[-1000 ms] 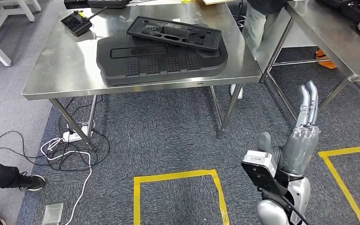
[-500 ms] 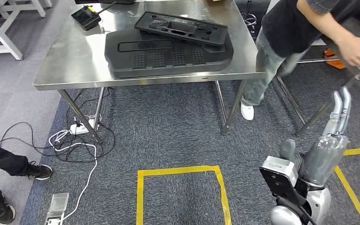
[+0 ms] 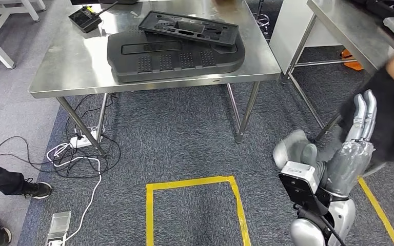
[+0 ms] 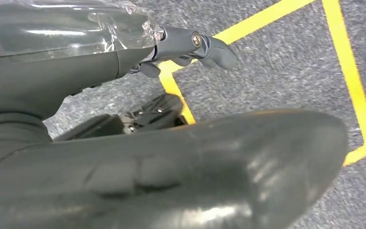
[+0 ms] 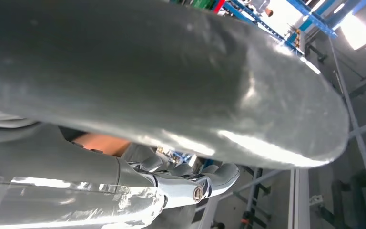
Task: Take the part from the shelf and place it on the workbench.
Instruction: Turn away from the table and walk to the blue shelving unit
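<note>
A large black moulded part [image 3: 174, 59] lies flat on the steel workbench [image 3: 66, 77], and a smaller black tray-like part [image 3: 190, 28] rests on top of it. My right hand [image 3: 356, 138] is raised at the lower right, well short of the bench, fingers straight and holding nothing. In the right wrist view its thumb [image 5: 162, 71] and fingers [image 5: 186, 188] hold nothing either. My left hand [image 4: 124, 157] hangs over the carpet, its fingers [image 4: 190, 45] apart and with nothing in them.
A person in dark clothes [image 3: 390, 113] stands blurred right beside my right hand. A second steel table [image 3: 349, 31] is at the far right. A black controller [image 3: 84, 18] lies on the bench corner. Cables and a power strip [image 3: 79, 143] lie under the bench. Yellow tape [image 3: 192, 182] marks the carpet.
The camera has swung a little. The person who stood by the bench's right end now leans in at the right edge, close to my raised right hand. The hand holds its pose.
</note>
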You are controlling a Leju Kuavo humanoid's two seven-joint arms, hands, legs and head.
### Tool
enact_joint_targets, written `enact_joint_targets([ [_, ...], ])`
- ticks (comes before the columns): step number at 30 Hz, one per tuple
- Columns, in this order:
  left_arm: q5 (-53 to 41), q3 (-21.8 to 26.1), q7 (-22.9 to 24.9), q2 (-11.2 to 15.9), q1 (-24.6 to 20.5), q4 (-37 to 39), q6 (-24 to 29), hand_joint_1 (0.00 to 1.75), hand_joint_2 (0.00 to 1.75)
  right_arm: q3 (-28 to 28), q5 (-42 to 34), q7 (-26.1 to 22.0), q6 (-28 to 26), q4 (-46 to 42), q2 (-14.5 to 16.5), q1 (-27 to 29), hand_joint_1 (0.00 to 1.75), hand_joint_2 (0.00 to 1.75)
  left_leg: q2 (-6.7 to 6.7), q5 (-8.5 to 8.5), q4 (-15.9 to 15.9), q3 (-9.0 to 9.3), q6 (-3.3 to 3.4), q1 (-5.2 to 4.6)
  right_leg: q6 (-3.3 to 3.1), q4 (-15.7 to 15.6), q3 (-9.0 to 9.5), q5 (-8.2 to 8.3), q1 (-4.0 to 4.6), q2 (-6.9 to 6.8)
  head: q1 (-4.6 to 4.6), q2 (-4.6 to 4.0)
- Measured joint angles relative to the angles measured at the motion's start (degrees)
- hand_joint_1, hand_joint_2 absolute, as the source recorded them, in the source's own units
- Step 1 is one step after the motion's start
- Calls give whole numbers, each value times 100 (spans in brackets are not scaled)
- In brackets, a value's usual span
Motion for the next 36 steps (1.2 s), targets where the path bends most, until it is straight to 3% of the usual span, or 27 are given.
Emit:
enact_joint_targets([
  [2,-2,0,-3,1,2,1,-11,0,0,10,110,129,1,18,-36,-27,0,0,2,64,-40,-40,72,25,62,282,-136,-231,-12,5,28,0],
  [5,-8,0,-3,2,-9,2,-32,0,0,39,221,292,2,52,-90,-44,0,0,8,134,-26,-154,126,21,131,1513,-654,-927,-38,9,122,0],
  [6,-9,0,-3,2,-7,2,-36,0,0,49,238,323,3,66,-103,-44,0,0,9,147,-5,-195,124,18,144,1825,-767,-1038,-44,8,146,0],
  [7,-9,0,-3,2,-5,2,-36,0,0,61,246,345,3,80,-117,-44,0,0,9,157,19,-232,119,18,149,1919,-772,-1034,-48,8,170,0],
  [8,-9,0,-3,2,-4,2,-36,0,0,78,248,363,4,93,-134,-48,0,0,6,166,40,-259,110,20,146,1757,-652,-916,-50,9,195,0],
  [11,-3,0,-3,2,-7,2,-32,0,0,152,220,439,9,129,-204,-81,0,0,-1,199,71,-295,56,15,90,494,59,-377,-42,30,278,0],
  [12,1,0,-3,2,-8,2,-27,0,0,174,233,489,36,144,-229,-97,0,0,1,216,80,-314,28,6,64,190,207,-285,-34,35,299,0],
  [14,7,0,-3,2,-6,2,-19,0,0,209,348,645,163,198,-273,-117,0,0,10,255,88,-352,-36,-15,12,-38,275,-221,-14,36,295,0],
  [16,10,0,-3,3,-4,2,-17,0,0,240,503,857,352,290,-314,-137,0,87,12,214,143,-392,-100,-12,-50,-78,244,-169,-34,22,248,0],
  [18,6,0,-2,4,-3,2,-32,0,0,274,656,1090,551,407,-356,-171,0,175,1,-112,597,-580,-160,-2,-117,-112,202,-103,-58,-4,182,0],
  [20,-1,0,7,4,-1,2,-54,0,0,293,853,1310,728,563,-396,-188,0,175,-5,-595,1482,-938,-204,10,-157,-105,135,-58,-53,-26,110,0],
  [21,-4,0,15,4,2,2,-63,0,0,295,939,1388,785,654,-416,-188,0,175,-5,-754,1861,-1082,-214,16,-162,-100,103,-39,-50,-34,86,0],
  [22,-5,0,23,4,4,2,-70,0,0,296,999,1440,817,737,-431,-188,0,175,-5,-802,2039,-1130,-215,18,-159,-94,78,-23,-48,-37,73,0],
  [23,-7,0,29,4,6,2,-78,0,0,297,1034,1470,834,817,-445,-189,0,175,-5,-730,1963,-1048,-207,19,-152,-89,62,-10,-47,-38,59,0],
  [24,-8,0,33,5,5,2,-83,0,0,298,1048,1497,857,890,-458,-192,0,175,-4,-562,1637,-846,-188,19,-143,-87,58,-1,-47,-37,44,0],
  [26,-11,0,46,9,-7,2,-92,0,0,303,1029,1596,962,1042,-486,-205,0,175,-1,-166,693,-320,-125,4,-114,-77,56,12,-40,-32,9,0],
  [28,-13,-2,73,13,-25,2,-102,0,0,307,891,1722,1064,1258,-522,-220,0,175,0,23,104,-53,-70,-11,-64,-53,33,27,-24,-28,-8,-1],
  [31,-13,-6,106,13,-25,2,-108,0,0,312,440,1737,942,1774,-556,-246,0,175,-6,80,-16,-63,13,-4,36,-29,-8,27,-24,-28,5,0],
  [33,-9,-7,115,16,-28,3,-103,0,0,313,-44,1609,726,2227,-567,-263,0,175,-2,141,-50,-101,88,19,100,266,-144,-219,-36,-20,35,0],
  [36,-2,-7,121,20,-37,4,-95,0,0,313,-512,1446,529,2604,-569,-274,0,175,-1,177,-54,-149,130,19,141,775,-366,-584,-50,-15,90,0],
])
